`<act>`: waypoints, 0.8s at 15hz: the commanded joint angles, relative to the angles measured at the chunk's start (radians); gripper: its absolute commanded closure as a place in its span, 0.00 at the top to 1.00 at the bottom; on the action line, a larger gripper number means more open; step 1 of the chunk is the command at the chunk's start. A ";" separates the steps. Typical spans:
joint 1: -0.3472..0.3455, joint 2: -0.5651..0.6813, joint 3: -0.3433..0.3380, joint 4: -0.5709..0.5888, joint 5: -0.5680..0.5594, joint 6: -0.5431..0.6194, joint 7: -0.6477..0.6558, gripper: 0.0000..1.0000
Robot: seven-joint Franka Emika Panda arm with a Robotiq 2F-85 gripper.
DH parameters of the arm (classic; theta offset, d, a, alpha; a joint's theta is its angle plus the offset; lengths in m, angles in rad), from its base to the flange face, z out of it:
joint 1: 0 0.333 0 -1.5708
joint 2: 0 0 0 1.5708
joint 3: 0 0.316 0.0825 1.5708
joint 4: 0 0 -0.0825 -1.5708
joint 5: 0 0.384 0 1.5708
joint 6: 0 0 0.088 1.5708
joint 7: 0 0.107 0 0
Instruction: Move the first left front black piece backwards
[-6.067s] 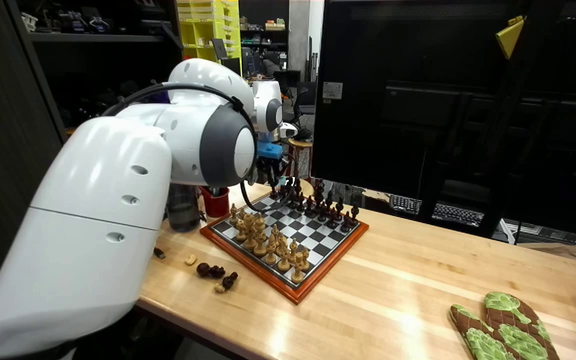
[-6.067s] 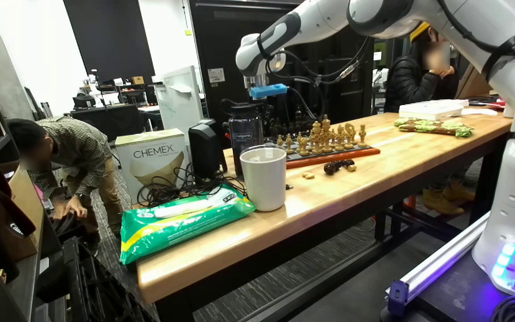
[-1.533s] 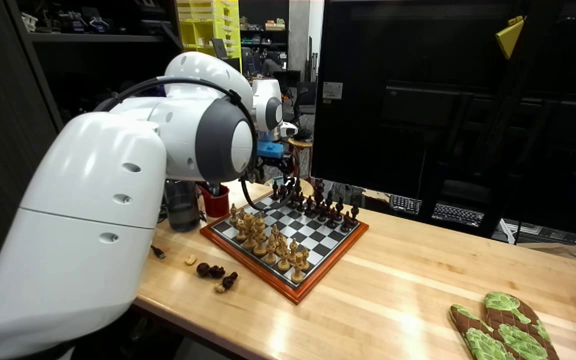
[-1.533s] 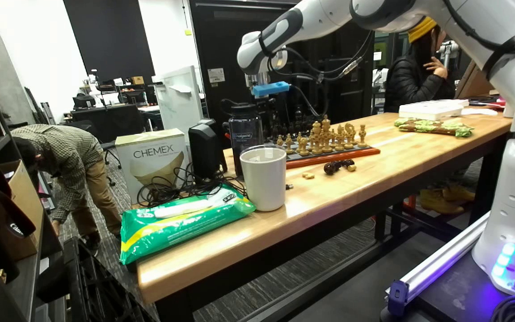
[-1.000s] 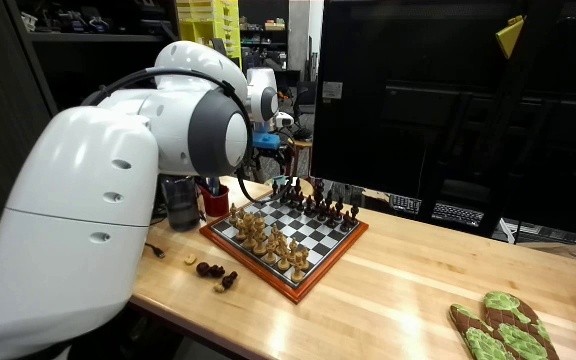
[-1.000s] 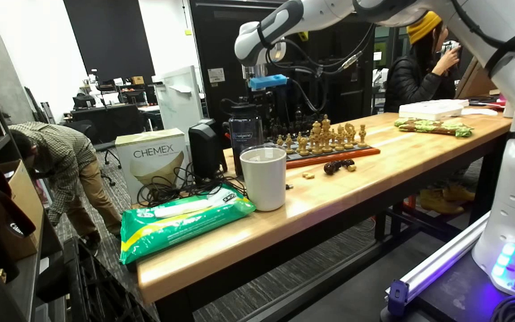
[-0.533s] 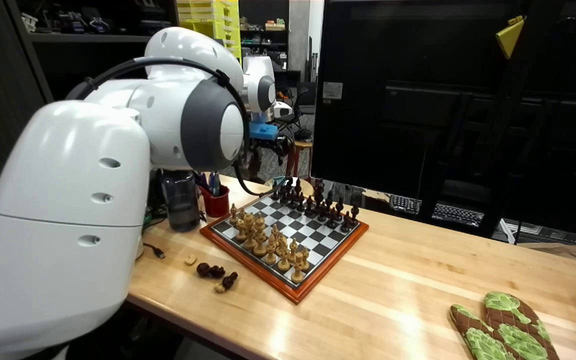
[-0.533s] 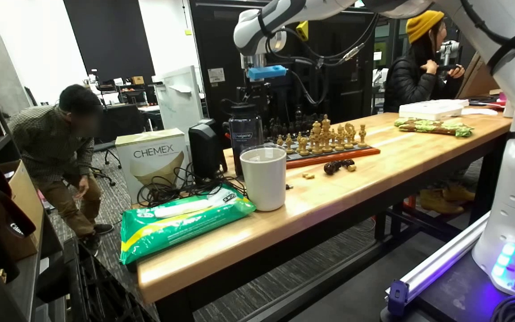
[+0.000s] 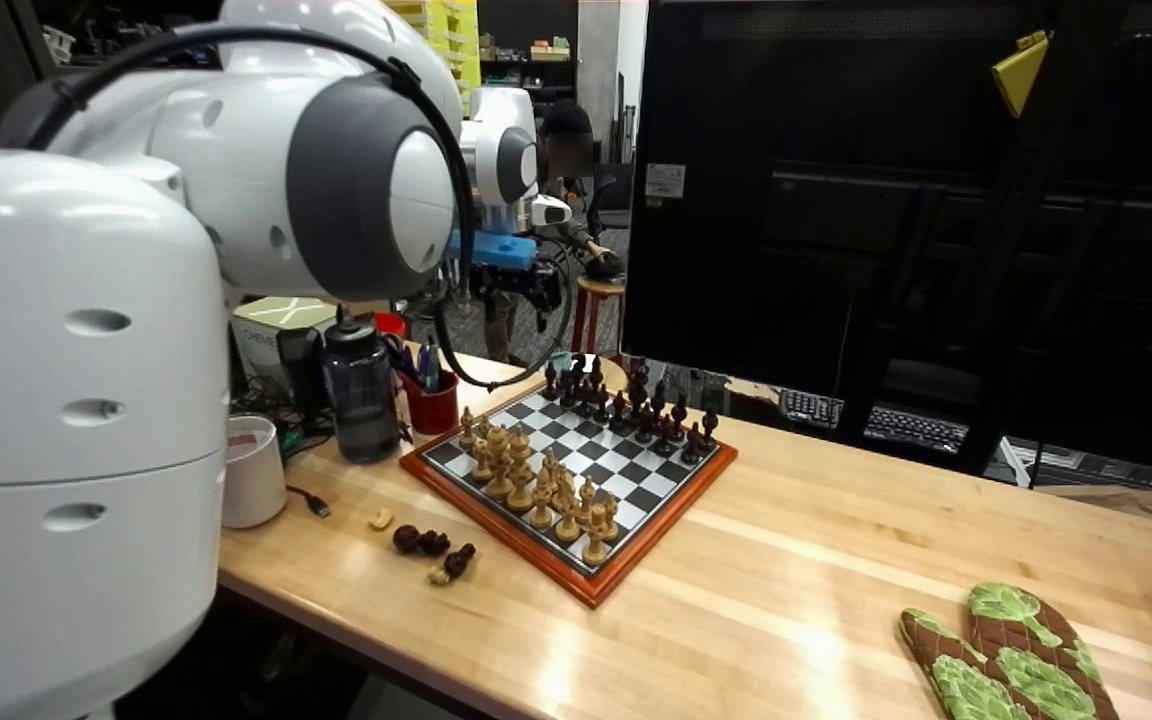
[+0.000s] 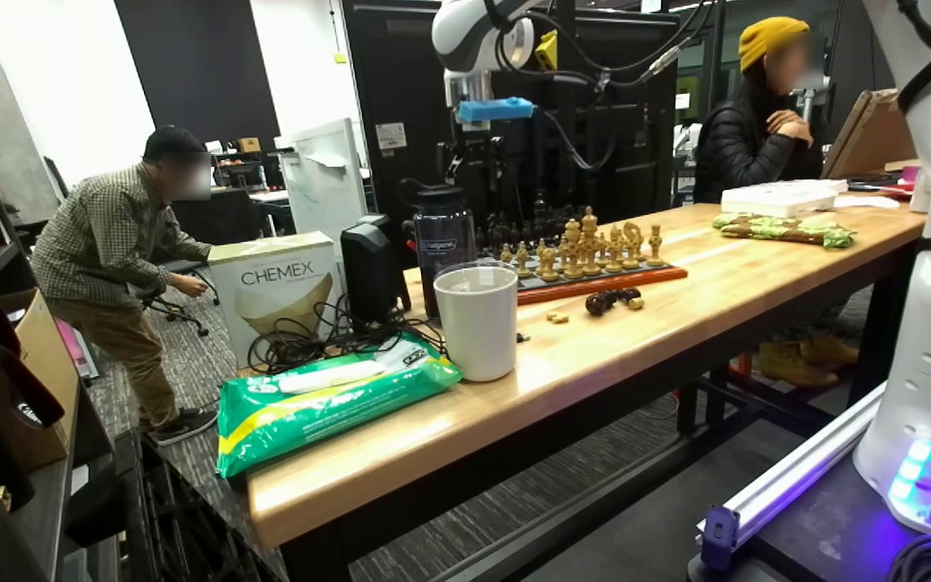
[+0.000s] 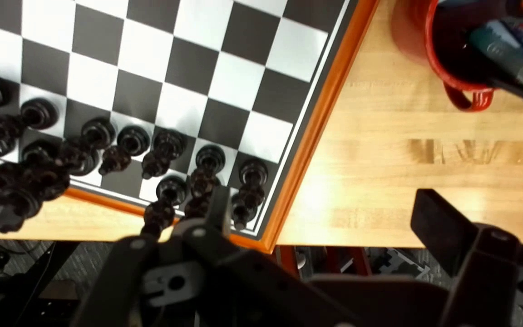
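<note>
The chessboard (image 9: 669,526) lies on the wooden table, dark pieces along its far side and light ones nearer. At the left end of the dark front row stands the first left front black piece (image 9: 550,378), upright on a dark square; the wrist view shows this black piece (image 11: 253,174) near the board's corner, another dark piece behind it. My gripper (image 9: 516,305) hangs above and left of it. In the wrist view the gripper (image 11: 329,213) is wide open with only table and board edge between its fingers. The left finger (image 11: 219,206) partly hides nearby dark pieces.
Left of the board stand a red mug (image 11: 409,32) with pens and a dark water bottle (image 9: 361,400). A white cup (image 10: 478,323), loose pieces (image 9: 421,541) and an oven mitt (image 9: 1021,650) lie around. A person (image 10: 110,234) leans beyond the table's end.
Six seconds ago my gripper was down by the leftmost dark pieces. Over the last second or so it has risen and drawn back, staying open. The pieces stay put meanwhile.
</note>
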 commanded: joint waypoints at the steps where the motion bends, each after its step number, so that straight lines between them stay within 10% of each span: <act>1: 0.014 -0.190 0.018 -0.242 -0.009 0.016 0.070 1.00; 10: 0.004 -0.546 0.089 -0.717 0.026 0.163 0.077 1.00; 12: -0.004 -0.450 0.094 -0.606 0.006 0.115 0.096 1.00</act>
